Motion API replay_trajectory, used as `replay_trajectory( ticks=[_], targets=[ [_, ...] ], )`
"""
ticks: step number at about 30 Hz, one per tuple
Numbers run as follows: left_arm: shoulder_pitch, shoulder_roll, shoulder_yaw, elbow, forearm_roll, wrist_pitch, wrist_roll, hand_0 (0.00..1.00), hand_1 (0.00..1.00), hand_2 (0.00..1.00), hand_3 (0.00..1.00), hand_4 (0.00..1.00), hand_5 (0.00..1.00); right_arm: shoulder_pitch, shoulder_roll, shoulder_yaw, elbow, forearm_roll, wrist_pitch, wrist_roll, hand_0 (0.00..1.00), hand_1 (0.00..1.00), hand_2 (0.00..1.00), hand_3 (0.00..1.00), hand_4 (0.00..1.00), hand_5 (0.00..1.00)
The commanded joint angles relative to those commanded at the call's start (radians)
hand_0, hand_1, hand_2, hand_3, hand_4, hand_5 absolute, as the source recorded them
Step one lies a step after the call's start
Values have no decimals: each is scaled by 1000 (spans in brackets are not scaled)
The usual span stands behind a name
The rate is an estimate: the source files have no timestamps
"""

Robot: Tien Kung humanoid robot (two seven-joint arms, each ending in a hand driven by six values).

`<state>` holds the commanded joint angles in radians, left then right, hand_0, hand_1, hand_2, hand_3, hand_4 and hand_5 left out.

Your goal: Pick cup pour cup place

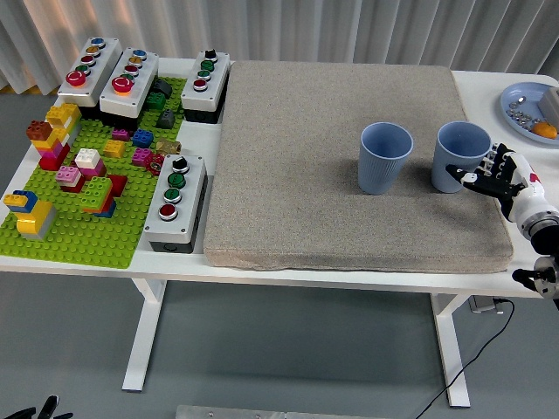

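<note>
Head view:
- You have a coarse, grey-beige felt-like mat covering most of the white table; both cups stand on its right half.
- Left of the mat lies a green studded baseplate carrying stacked toy bricks in yellow, red, pink and blue.
- Four grey button boxes sit around that baseplate: two at the far left, one at the mat's far left corner, one just beside the mat's left edge. All are well apart from the cups.
- At the far right edge a pale blue plate holds small bits and an orange piece; details too small to tell.
- Right blue cup: upright, tapered, matte, open mouth up, near the mat's right edge.
- Left blue cup: same shape and finish, upright, just beside the first, a clear gap between them.
- Your right hand comes in from the right edge, white-and-black fingers spread and curved at the right cup's side; contact cannot be confirmed, and the cup rests on the mat.
</note>
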<state>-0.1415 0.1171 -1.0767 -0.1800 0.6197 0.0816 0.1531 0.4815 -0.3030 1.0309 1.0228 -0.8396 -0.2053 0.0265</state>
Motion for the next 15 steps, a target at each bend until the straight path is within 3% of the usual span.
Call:
replay_trajectory(
  ticks=[15],
  targets=[
    [2,0,-2,0,2,0,1,720,660,732,653,486,981,0,0,5,-4,-19,35,-23,902,800,805,898,788,174]
  ],
)
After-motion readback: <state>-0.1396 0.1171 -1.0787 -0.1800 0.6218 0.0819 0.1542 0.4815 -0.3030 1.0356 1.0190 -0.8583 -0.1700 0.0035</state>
